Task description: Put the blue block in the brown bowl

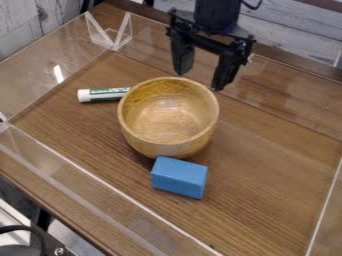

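The blue block (179, 177) lies flat on the wooden table, just in front of the brown bowl (168, 116) and close to its near wall. The bowl stands upright in the middle of the table and holds nothing. My gripper (201, 70) hangs above the bowl's far rim, pointing down. Its two black fingers (179, 59) stand wide apart with nothing between them, so it is open. The block is well clear of the gripper, on the opposite side of the bowl.
A white marker with a green label (102, 95) lies left of the bowl. Clear acrylic walls (40, 160) fence the table on all sides, with a folded clear stand (107, 30) at the back left.
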Robot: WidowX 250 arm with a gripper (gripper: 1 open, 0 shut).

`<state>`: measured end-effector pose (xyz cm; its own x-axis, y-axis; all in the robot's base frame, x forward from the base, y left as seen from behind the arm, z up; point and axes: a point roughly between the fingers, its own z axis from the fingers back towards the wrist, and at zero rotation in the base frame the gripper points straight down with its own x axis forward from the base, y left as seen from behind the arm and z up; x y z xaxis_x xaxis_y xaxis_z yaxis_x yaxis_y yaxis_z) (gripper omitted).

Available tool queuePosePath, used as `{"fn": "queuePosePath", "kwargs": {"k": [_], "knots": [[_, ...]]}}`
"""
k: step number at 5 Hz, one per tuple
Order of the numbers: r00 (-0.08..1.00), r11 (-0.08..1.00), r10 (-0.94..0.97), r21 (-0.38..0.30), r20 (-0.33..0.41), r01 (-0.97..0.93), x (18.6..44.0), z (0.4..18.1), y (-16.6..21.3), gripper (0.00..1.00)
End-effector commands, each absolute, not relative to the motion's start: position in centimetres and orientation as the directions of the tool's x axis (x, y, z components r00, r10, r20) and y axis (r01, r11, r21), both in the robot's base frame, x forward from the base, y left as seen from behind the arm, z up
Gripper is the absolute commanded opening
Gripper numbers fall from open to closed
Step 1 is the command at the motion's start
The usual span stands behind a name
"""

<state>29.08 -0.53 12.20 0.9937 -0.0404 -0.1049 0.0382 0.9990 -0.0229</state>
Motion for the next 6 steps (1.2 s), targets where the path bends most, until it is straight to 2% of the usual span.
{"fn": "queuePosePath", "kwargs": {"k": [1, 2, 6], "knots": [[0.999, 0.999, -0.046, -0.027, 0.011, 0.046, 29.73, 15.52, -0.41, 1.00], [0.998, 0.998, -0.052, -0.033, 0.025, 0.053, 29.59, 16.01, -0.29, 1.00], [0.997, 0.996, -0.066, -0.054, 0.043, 0.069, 29.61, 15.46, 0.02, 1.00]]}}
